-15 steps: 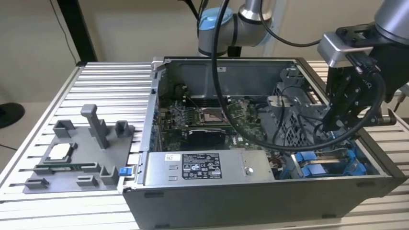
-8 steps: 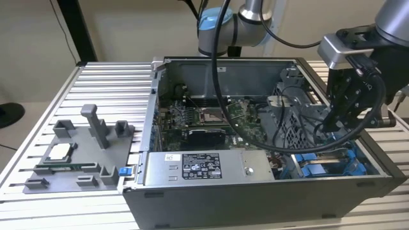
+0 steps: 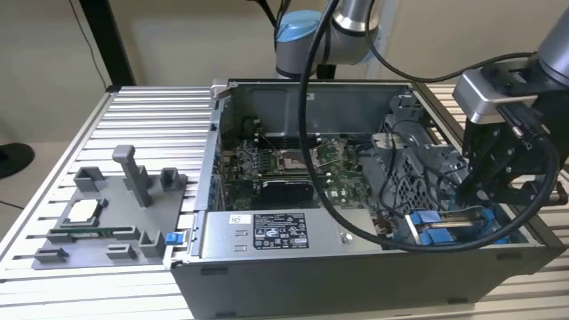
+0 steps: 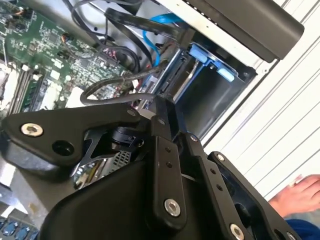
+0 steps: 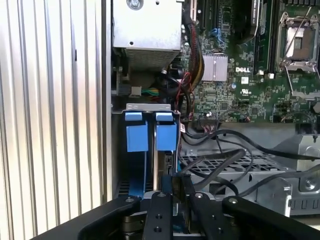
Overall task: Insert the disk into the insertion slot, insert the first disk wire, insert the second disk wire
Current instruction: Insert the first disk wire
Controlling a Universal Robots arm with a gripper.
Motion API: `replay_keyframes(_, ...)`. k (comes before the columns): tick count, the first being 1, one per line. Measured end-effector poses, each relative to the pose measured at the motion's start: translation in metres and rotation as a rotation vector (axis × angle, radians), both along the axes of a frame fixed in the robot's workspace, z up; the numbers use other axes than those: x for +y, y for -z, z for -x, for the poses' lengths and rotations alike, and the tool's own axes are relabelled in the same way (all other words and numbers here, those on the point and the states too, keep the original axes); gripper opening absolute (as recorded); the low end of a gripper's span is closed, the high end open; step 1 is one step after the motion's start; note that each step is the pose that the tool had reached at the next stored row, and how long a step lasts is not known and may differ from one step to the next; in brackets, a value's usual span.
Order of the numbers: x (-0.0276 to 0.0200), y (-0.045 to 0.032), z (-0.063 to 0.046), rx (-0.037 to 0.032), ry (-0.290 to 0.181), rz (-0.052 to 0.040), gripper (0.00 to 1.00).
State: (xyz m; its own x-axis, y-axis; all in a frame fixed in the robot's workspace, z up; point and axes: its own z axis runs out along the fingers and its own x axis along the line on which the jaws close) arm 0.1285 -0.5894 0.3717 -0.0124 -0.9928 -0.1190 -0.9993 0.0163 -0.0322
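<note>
Slatted table point(image 3: 151, 107) carries the open computer case point(image 3: 356, 267). Gripper point(image 5: 176, 182) is low in the drive bay, fingers pressed together, apparently pinching a black wire point(image 4: 117, 96). Disk point(image 5: 166, 136) sits in its slot, just beside the gripper.

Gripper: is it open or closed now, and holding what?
Gripper: closed, apparently on a black disk wire, beside the blue disk carriers.

Soft, even indoor light fills the exterior view, leaving the inside of the computer case point(image 3: 356, 283) clearly visible. In the first wrist view the ribbed surface point(image 5: 50, 125) glares pale, while the end effector point(image 5: 176, 186) shows dark.
</note>
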Motion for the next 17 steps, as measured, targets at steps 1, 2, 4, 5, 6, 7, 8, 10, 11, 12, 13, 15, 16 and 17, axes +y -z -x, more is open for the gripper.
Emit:
replay_keyframes(1, -0.0004, 0.0017, -0.0001, -0.0002, 0.002, 0.0001, 0.00)
replay_keyframes(2, -0.0006, 0.0035, -0.0004, -0.0003, 0.004, 0.0000, 0.00)
replay_keyframes(4, -0.0006, 0.0069, -0.0024, -0.0003, 0.008, 0.0000, 0.00)
replay_keyframes(5, -0.0007, 0.0080, -0.0040, -0.0003, 0.008, 0.0000, 0.00)
replay_keyframes(6, -0.0007, 0.0084, -0.0051, -0.0003, 0.009, 0.0002, 0.00)
replay_keyframes(7, -0.0006, 0.0084, -0.0054, -0.0003, 0.009, 0.0003, 0.00)
replay_keyframes(8, -0.0007, 0.0084, -0.0054, -0.0003, 0.009, 0.0003, 0.00)
replay_keyframes(10, -0.0007, 0.0085, -0.0054, -0.0004, 0.009, 0.0001, 0.00)
replay_keyframes(11, -0.0007, 0.0085, -0.0055, -0.0004, 0.009, 0.0001, 0.00)
replay_keyframes(12, -0.0006, 0.0086, -0.0056, -0.0005, 0.009, 0.0000, 0.00)
replay_keyframes(13, -0.0006, 0.0086, -0.0058, -0.0004, 0.009, 0.0000, 0.00)
replay_keyframes(15, -0.0006, 0.0086, -0.0060, -0.0004, 0.009, 0.0000, 0.00)
replay_keyframes(16, -0.0006, 0.0086, -0.0062, -0.0004, 0.009, 0.0001, 0.00)
replay_keyframes(17, -0.0006, 0.0086, -0.0064, -0.0004, 0.009, 0.0001, 0.00)
